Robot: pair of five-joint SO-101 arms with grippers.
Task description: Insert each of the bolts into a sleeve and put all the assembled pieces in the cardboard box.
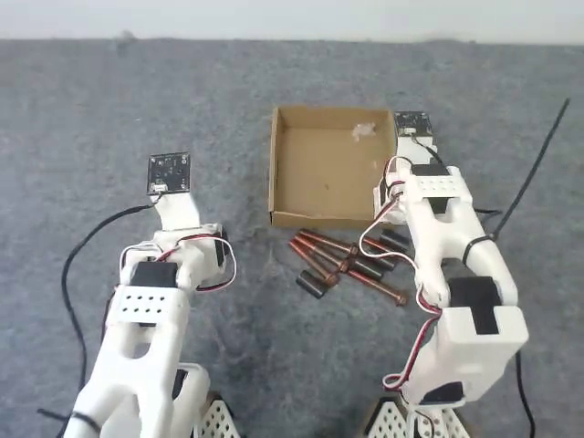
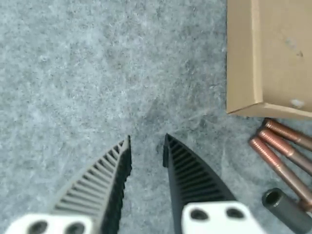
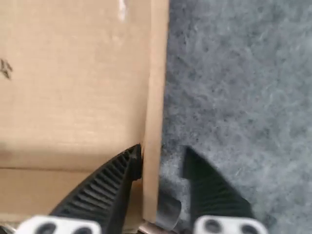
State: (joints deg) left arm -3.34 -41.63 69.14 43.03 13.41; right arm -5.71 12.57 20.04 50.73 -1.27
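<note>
The open cardboard box (image 1: 328, 178) sits mid-table with a scrap of white (image 1: 363, 130) inside. In front of its near wall lie several copper bolts (image 1: 321, 248) mixed with three black sleeves (image 1: 310, 285). My left gripper (image 2: 146, 141) is open over bare carpet, left of the box corner (image 2: 261, 58); bolts (image 2: 282, 148) and a sleeve (image 2: 285, 207) lie beside it. My right gripper (image 3: 163, 150) is open and straddles the box's right wall (image 3: 156, 92), one finger inside the box and the other over the carpet. A small dark piece (image 3: 168, 210) lies by that wall.
Grey carpet (image 1: 137, 100) covers the table. The left arm (image 1: 173, 260) stands left of the box, and the right arm (image 1: 447, 228) reaches along the box's right side, over the edge of the pile. Black cables (image 1: 534, 173) trail off both sides.
</note>
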